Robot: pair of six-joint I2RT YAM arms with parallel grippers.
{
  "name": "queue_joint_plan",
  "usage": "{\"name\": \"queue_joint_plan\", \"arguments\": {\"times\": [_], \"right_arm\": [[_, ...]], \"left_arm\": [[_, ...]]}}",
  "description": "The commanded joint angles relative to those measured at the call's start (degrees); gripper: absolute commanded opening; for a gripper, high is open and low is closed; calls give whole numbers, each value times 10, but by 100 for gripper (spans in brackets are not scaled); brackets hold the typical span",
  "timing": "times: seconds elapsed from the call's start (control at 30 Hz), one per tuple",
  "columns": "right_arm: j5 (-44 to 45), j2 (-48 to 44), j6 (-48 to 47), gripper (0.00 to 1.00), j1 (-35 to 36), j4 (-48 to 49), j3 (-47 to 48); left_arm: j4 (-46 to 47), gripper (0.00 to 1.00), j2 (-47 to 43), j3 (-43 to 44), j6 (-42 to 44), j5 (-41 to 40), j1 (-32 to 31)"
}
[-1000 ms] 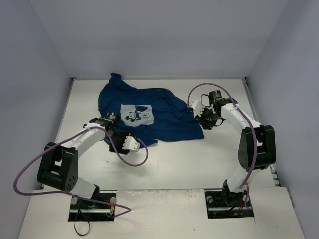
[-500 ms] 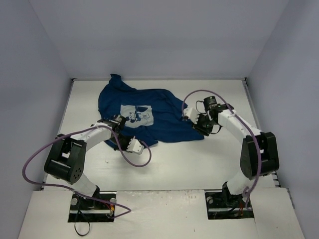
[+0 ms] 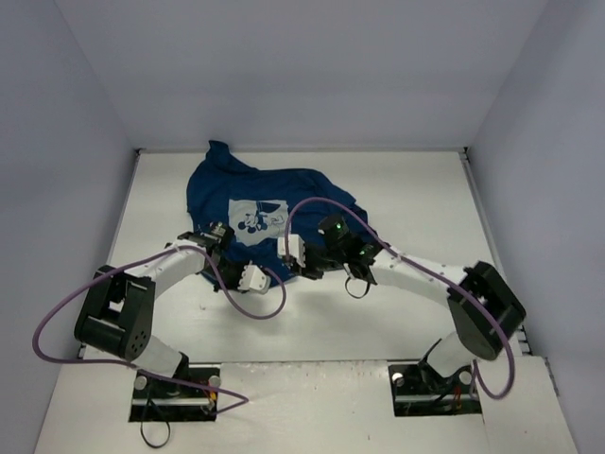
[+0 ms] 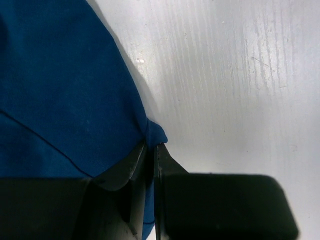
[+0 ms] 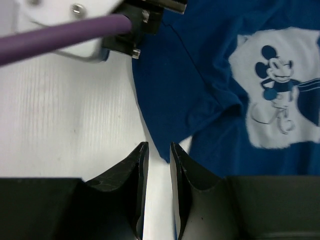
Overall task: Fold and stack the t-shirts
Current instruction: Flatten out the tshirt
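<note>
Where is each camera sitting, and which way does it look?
Top camera: above and behind, looking down at the table, t-shirt, left arm and right arm.
Left wrist: on the left arm, looking down its left claw, shut on the shirt's edge.
Right wrist: on the right arm, past its right claw toward the mouse print.
Shared: all see the t-shirt.

The mouse print (image 5: 280, 90) on the t-shirt (image 5: 190, 75) runs off the right wrist view.

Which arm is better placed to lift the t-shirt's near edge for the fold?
Left. The left end effector is shut on the t-shirt edge; the right end effector has jaws apart, a cloth corner only at their mouth, ungripped.
</note>
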Motion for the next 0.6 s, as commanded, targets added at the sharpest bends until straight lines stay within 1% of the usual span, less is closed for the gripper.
{"name": "queue_joint_plan", "arguments": {"times": [0.0, 0.07, 0.2, 0.3, 0.47, 0.57], "right_arm": [[-36, 48, 171, 21, 0, 182, 4], [-45, 74, 216, 21, -2, 193, 17], [-58, 116, 270, 22, -21, 208, 36], [-73, 136, 287, 24, -36, 210, 44], [-95, 171, 322, 32, -54, 204, 59], [-113, 184, 320, 32, -57, 191, 66]], "left_arm": [[-9, 3, -32, 13, -2, 35, 4], [-10, 2, -34, 14, -1, 35, 8], [-10, 2, -47, 18, 0, 39, 18], [-10, 2, -57, 14, 6, 40, 22], [-9, 1, -69, 4, 22, 35, 26], [-9, 1, -69, 1, 32, 31, 26]]}}
